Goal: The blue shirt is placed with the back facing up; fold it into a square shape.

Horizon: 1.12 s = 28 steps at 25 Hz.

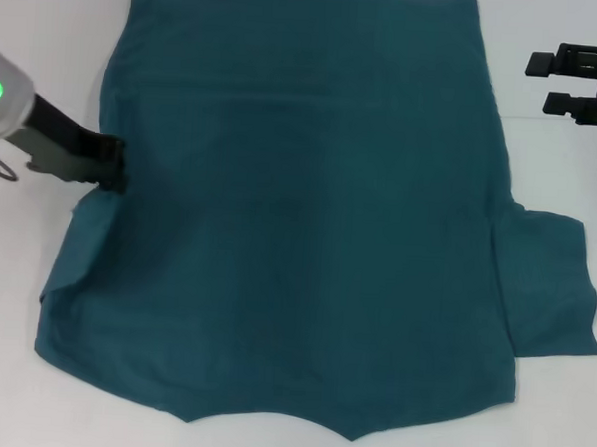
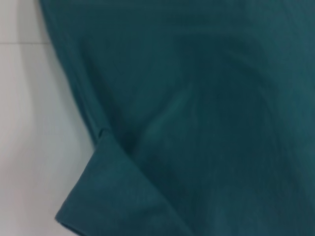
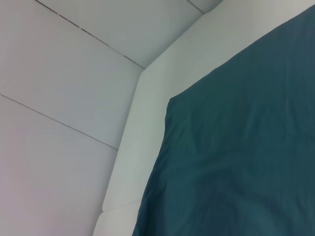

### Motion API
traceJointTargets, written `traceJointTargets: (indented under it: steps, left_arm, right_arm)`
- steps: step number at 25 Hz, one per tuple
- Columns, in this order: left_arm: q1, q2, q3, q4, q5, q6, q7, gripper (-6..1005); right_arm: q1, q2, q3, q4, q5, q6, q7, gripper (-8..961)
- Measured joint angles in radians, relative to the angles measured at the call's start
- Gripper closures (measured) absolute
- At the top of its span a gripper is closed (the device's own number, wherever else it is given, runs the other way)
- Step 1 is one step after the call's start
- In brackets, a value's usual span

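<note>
The blue shirt [image 1: 299, 214] lies spread flat on the white table, its straight hem at the far side and its neck edge at the near side. One sleeve [image 1: 551, 287] sticks out flat on the right. The other sleeve [image 1: 76, 262] at the left is creased along the body. My left gripper [image 1: 111, 166] holds that sleeve raised above the table at the shirt's left edge. The left wrist view is filled with shirt fabric [image 2: 206, 113] and the sleeve's fold [image 2: 108, 191]. My right gripper [image 1: 542, 83] hovers open off the shirt's far right side, holding nothing.
White table [image 1: 29, 400] surrounds the shirt, with bare strips on the left, right and near sides. In the right wrist view a shirt corner [image 3: 236, 147] lies near the table's edge [image 3: 128, 162], with tiled floor [image 3: 59, 98] beyond.
</note>
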Motion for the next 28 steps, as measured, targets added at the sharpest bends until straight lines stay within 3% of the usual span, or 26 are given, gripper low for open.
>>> traceJointTargets:
  steps: [4,11,20,25,26,28]
  left_arm:
    - [-0.028,0.009,-0.032,-0.121,-0.003,-0.084,-0.005,961]
    - [-0.020,0.012,-0.065,-0.150,-0.075,-0.079,0.051,962]
    - [0.021,0.018,-0.103,-0.126,-0.218,0.054,0.197,742]
    - [0.113,0.049,-0.183,-0.107,-0.319,0.062,0.201,599]
    - [0.156,0.056,-0.206,-0.104,-0.370,0.075,0.222,552]
    - [0.179,0.058,-0.211,-0.102,-0.399,0.092,0.250,459]
  right_arm:
    - [-0.003,0.000,0.000,0.000,-0.001,0.000,-0.001,159]
    - [-0.007,0.000,0.000,0.000,-0.001,0.000,-0.001,158]
    - [-0.008,0.000,0.000,0.000,-0.001,0.003,-0.002,159]
    - [-0.015,-0.002,-0.020,-0.005,-0.001,-0.013,-0.018,159]
    - [-0.019,-0.005,-0.032,-0.009,-0.001,-0.025,-0.031,159]
    - [-0.030,-0.012,-0.057,-0.025,-0.004,-0.070,-0.071,159]
